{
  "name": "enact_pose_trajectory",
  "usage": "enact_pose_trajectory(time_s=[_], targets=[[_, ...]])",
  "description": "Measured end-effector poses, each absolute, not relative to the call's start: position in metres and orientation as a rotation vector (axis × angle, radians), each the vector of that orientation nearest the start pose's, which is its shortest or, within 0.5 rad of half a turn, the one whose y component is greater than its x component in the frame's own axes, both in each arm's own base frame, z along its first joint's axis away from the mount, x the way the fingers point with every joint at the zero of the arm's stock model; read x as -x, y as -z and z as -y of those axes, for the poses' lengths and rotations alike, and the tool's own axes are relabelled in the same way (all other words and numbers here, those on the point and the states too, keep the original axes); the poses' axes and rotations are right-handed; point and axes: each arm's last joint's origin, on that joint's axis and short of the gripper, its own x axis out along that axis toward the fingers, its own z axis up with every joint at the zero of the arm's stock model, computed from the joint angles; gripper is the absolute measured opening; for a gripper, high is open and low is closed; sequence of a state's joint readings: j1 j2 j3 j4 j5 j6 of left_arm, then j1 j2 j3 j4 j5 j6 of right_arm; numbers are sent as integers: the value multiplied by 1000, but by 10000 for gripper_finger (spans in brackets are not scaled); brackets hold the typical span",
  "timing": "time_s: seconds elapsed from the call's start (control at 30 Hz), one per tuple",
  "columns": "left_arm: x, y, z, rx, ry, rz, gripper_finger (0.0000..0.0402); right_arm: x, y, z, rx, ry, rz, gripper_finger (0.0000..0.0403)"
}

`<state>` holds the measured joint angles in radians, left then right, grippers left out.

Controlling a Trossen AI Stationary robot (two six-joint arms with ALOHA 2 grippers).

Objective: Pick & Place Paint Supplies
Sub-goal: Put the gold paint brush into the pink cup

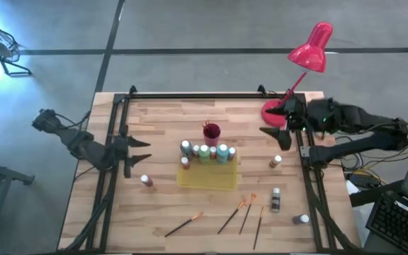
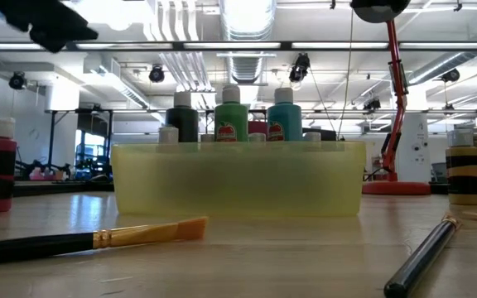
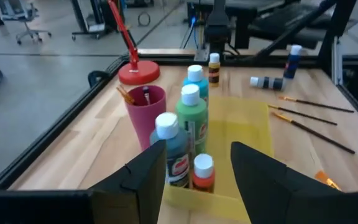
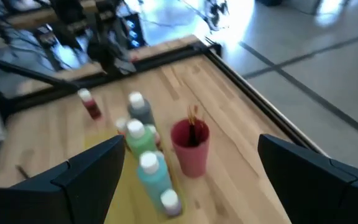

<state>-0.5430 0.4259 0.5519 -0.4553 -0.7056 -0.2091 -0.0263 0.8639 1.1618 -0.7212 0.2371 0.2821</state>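
Several paint bottles [image 1: 204, 151] stand upright along the far side of the flat yellow tray [image 1: 207, 177]; the left wrist view shows them too [image 3: 190, 112]. A magenta cup [image 1: 212, 132] with brushes in it stands just beyond the tray. Loose bottles stand at the left [image 1: 146, 180] and right [image 1: 275, 162], and two more are at the near right [image 1: 276, 200], one standing and one lying. Several brushes [image 1: 232, 214] lie near the front edge. My left gripper [image 1: 144, 150] hovers open, left of the tray, with nothing between its fingers. My right gripper [image 1: 269, 120] is open at the far right, also holding nothing.
A red desk lamp [image 1: 310, 49] stands with its base [image 1: 275, 112] at the far right corner, right beside my right gripper. Black frame rails [image 1: 122, 120] run along the table's left, right and far edges. Bare wood lies between the tray and the brushes.
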Motion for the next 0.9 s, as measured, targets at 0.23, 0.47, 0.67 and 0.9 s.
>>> enact_pose_trajectory(time_s=[0.23, 0.47, 0.67, 0.9], targets=[[-75, -246, 23, 54, -192, -160, 186, -153, -361, -20, -303, 385, -451, 363], [-71, -230, 21, 71, -195, -137, 186, -154, -334, -41, -451, 365, -512, 363], [-72, -223, 21, 55, -195, -159, 186, -158, -316, -54, -463, 351, -573, 363], [-73, -223, 21, 55, -195, -159, 186, -169, -303, -63, -395, 365, -648, 363]])
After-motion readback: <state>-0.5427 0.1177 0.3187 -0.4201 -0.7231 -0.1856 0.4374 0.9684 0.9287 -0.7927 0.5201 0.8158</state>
